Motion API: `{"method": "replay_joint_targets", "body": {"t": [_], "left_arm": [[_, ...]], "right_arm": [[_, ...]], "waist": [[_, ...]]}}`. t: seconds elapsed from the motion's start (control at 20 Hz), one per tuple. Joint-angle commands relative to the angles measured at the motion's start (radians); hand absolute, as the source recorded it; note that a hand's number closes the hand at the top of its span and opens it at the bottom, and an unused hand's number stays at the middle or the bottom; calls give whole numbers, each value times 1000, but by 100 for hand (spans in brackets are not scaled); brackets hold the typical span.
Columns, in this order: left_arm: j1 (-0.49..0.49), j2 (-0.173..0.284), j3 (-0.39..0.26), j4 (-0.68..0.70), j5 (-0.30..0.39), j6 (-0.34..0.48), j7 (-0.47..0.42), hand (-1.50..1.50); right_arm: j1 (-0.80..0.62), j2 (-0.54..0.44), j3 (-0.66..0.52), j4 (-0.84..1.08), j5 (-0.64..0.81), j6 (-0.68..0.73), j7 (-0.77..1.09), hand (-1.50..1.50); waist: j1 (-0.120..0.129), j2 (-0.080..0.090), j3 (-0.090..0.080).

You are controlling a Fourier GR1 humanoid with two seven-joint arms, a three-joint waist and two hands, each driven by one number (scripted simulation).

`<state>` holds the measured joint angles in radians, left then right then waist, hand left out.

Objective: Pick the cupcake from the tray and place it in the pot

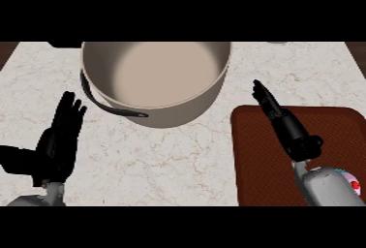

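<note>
The cupcake (352,182), only a sliver of pink frosting with a red speck showing, sits on the single dark brown rectangular tray (257,160) behind and just right of the right hand's (289,127) wrist, mostly hidden by the grey forearm. That right hand stretches flat and straight-fingered over the tray's upper left corner, holding nothing, with the one round beige pot (157,72) and its dark curved handle up and to its left. The left hand (57,140) rests open, fingers up, on the pale veined marble counter (178,160) below the pot's handle.
</note>
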<state>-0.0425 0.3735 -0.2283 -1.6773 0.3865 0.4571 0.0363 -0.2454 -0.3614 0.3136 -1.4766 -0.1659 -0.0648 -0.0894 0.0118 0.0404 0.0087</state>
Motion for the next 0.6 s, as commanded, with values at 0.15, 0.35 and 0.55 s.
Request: {"method": "replay_joint_targets", "body": {"t": [0.15, 0.35, 0.55], "left_arm": [[43, 190, 28, 146, -143, 0, 67, 0], [109, 235, 46, 214, -134, 4, 134, 0], [75, 272, 43, 242, -137, -23, 214, 0]], "right_arm": [[116, -90, -117, -79, -6, -73, 72, 150], [127, -258, -304, 1, 231, -351, 54, 150], [301, -144, -295, -147, 322, -565, -19, -150]], "waist": [[-47, -43, -8], [-128, -49, -13], [-102, -51, -10]]}}
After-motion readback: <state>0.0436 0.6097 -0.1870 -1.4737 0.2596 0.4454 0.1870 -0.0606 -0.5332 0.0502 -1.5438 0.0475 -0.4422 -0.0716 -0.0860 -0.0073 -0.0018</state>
